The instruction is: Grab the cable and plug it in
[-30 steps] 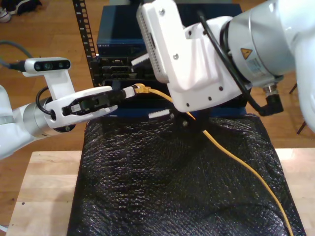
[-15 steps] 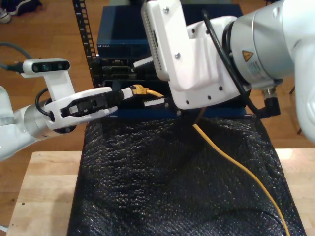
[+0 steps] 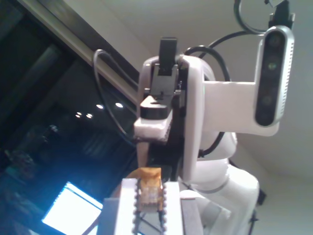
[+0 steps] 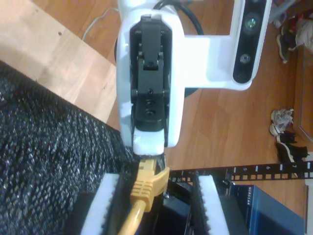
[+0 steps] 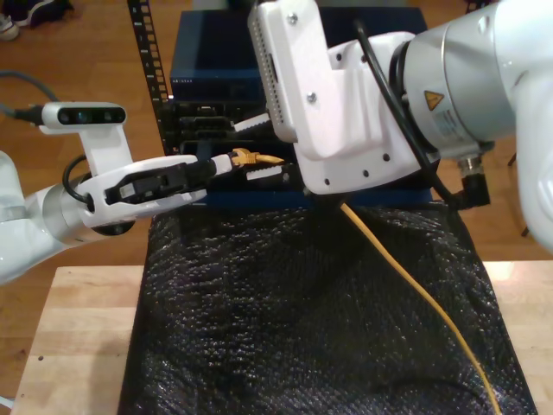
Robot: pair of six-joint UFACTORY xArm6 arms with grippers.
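Note:
The yellow cable (image 5: 406, 281) runs across the black mat from the exterior view's lower right up to its plug end (image 5: 249, 157). My first gripper (image 5: 226, 162), on the arm at the exterior view's left, is shut on that plug end (image 3: 148, 188). My second gripper (image 5: 255, 149), on the large arm at the exterior view's right, is open. Its white ribbed fingers (image 4: 100, 205) stand on either side of the yellow boot (image 4: 145, 185) without touching it. The first gripper's tip (image 4: 149, 147) meets the boot head-on in the second wrist view.
A blue rack unit with dark port panels (image 5: 212, 73) stands behind the grippers, beside a black perforated rail (image 5: 147, 52). A black bubble-textured mat (image 5: 285, 328) covers the wooden table (image 5: 78, 346). Shoes (image 4: 288, 132) lie on the floor.
My second gripper has shifted toward the plug and its fingers have drawn closer together around the cable. The cable's slack has swung with it. My first gripper has held its place and grip.

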